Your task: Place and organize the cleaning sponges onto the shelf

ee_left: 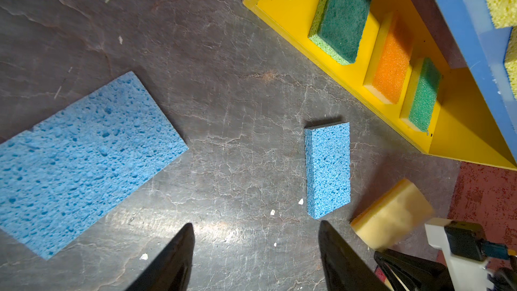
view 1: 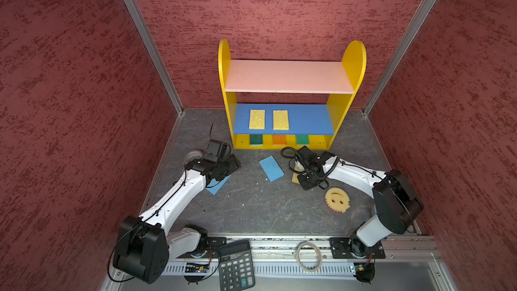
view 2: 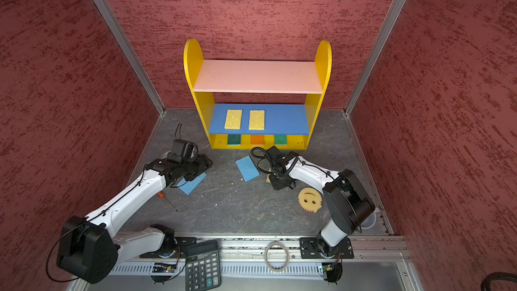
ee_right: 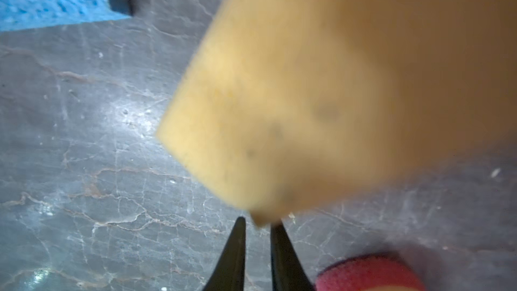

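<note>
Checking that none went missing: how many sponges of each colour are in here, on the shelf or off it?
Yellow rectangular sponges: 3
Blue sponges: 2
Green-topped sponges: 2
Orange-topped sponge: 1
Round smiley sponge: 1
Total: 9

The shelf (view 1: 354, 60) holds five sponges (view 1: 256, 119); two blue sponges (view 1: 271, 168) and the smiley sponge (view 1: 337, 199) lie before it.
</note>
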You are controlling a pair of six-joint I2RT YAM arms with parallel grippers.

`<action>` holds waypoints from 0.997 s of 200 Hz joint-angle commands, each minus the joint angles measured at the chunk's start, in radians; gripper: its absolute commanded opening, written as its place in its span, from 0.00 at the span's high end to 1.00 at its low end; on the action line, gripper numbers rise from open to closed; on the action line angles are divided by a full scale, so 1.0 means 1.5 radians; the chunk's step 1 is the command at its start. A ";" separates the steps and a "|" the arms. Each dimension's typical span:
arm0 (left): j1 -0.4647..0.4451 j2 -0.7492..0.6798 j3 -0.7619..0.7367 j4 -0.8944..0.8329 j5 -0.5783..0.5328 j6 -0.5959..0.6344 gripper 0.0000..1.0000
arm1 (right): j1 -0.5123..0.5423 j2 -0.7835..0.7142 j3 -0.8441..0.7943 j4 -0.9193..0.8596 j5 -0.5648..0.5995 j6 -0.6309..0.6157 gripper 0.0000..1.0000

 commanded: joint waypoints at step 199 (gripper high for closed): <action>0.043 -0.184 -0.122 0.009 -0.007 -0.015 0.27 | -0.102 0.001 -0.096 0.279 -0.015 0.267 1.00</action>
